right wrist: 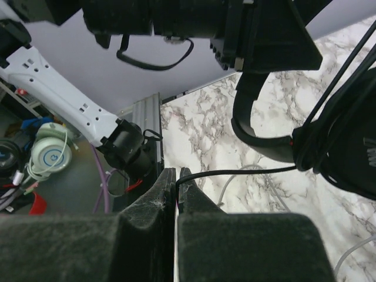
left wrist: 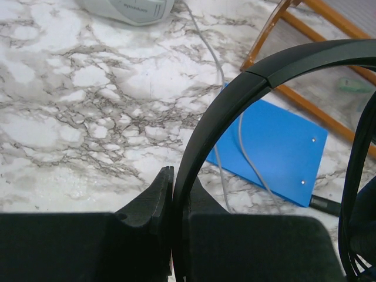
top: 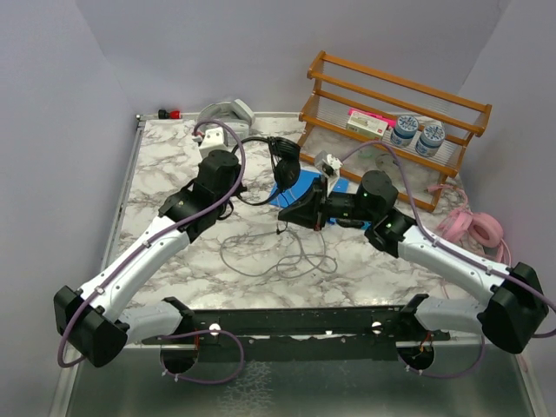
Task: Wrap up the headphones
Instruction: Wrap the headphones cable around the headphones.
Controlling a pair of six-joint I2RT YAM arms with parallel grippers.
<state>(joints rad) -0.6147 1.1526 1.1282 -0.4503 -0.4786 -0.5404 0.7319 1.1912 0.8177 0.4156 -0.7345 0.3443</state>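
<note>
We are gripping the black headphones [top: 285,163], one of three pairs, at twelve o'clock in the left gripper [left wrist: 176,185], their cable [right wrist: 235,172] in the right gripper [right wrist: 177,179].

We see black headphones [top: 284,161], blue mat [left wrist: 276,147], white grey-veined marble table [top: 165,148], pink headphones [top: 476,228] at its right edge, orange-brown rack [top: 400,82].

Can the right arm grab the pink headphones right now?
Probably not yet. The right gripper is pinched shut on the thin black cable of the small black headphones, so it is busy. The pink over-ear headphones lie behind it, beside that arm's white forearm.
</note>
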